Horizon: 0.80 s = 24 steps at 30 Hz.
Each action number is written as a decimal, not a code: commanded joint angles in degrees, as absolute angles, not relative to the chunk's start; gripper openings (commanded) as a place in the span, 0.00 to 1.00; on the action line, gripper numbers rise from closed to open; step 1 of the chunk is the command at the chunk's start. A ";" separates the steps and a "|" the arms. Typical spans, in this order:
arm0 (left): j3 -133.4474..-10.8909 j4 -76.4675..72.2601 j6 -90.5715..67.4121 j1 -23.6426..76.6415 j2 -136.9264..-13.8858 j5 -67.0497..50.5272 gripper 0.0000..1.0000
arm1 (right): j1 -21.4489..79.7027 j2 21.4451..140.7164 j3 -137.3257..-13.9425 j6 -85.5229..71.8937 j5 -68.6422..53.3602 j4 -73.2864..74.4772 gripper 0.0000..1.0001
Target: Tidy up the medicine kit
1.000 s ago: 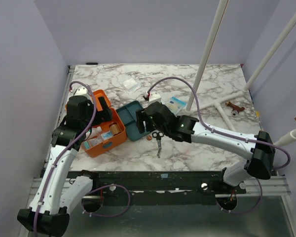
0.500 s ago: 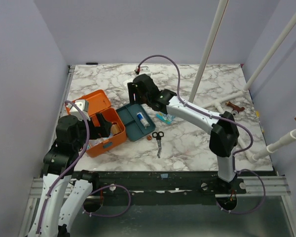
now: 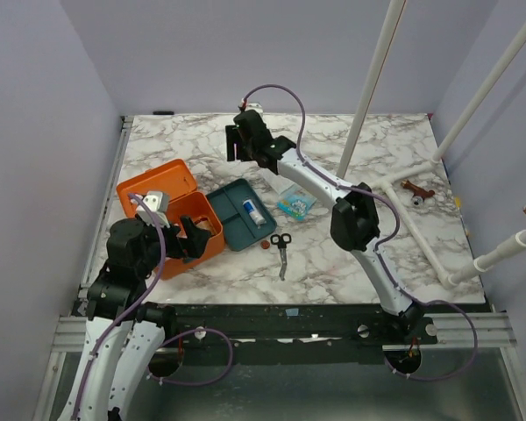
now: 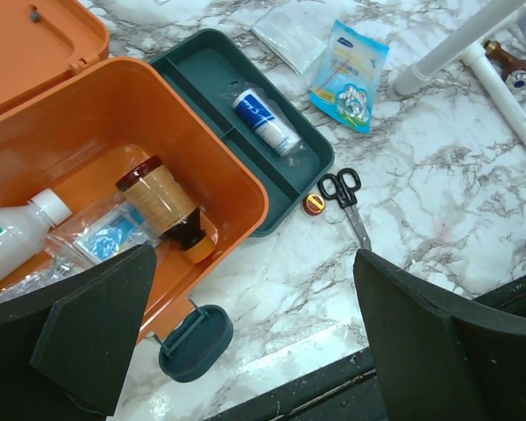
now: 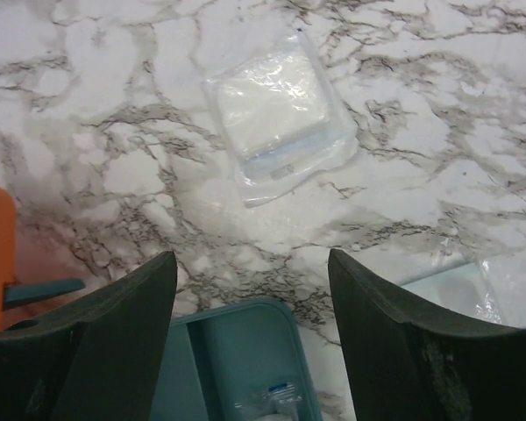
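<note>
Our kit (image 3: 170, 176) sits on the left part of the marble table (image 3: 351, 263), its lid thrown back toward the far left and the orange box open to us. In the left wrist view we see inside it a white bottle (image 4: 17, 232), a brown jar (image 4: 162, 197) lying on its side, and a clear bag (image 4: 105, 241) with blue in it; the teal latch (image 4: 193, 342) hangs off the near wall. Our left gripper (image 3: 191, 239) hangs over the kit's near right corner with its jaws spread wide and nothing between them. Just beside the kit's right side lies the teal tray (image 3: 231, 203), with a white and blue tube (image 3: 255, 213) in one compartment. Near the tray's front corner we find a small red cap (image 3: 265, 245) and, just beside it, black-handled scissors (image 3: 280, 246). A blue packet (image 3: 295, 203) lies to the right of the tray. Our right arm reaches to the far side of the table, and the right gripper (image 5: 250, 263) hangs there with its fingers parted and empty, above a clear pouch (image 5: 276, 114) that lies flat on the marble just beyond the tray's far end.
</note>
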<state>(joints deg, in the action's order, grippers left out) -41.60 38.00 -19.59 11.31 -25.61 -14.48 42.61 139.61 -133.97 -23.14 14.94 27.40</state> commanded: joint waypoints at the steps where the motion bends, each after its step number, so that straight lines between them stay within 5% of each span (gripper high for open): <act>1: -36.96 31.97 -20.78 11.38 -22.26 -18.49 0.98 | 39.08 142.86 -135.09 -26.27 10.02 26.08 0.73; 24: -35.91 30.79 -20.30 11.34 -23.42 -20.26 0.98 | 30.98 156.67 -133.07 -52.64 -9.60 7.33 0.66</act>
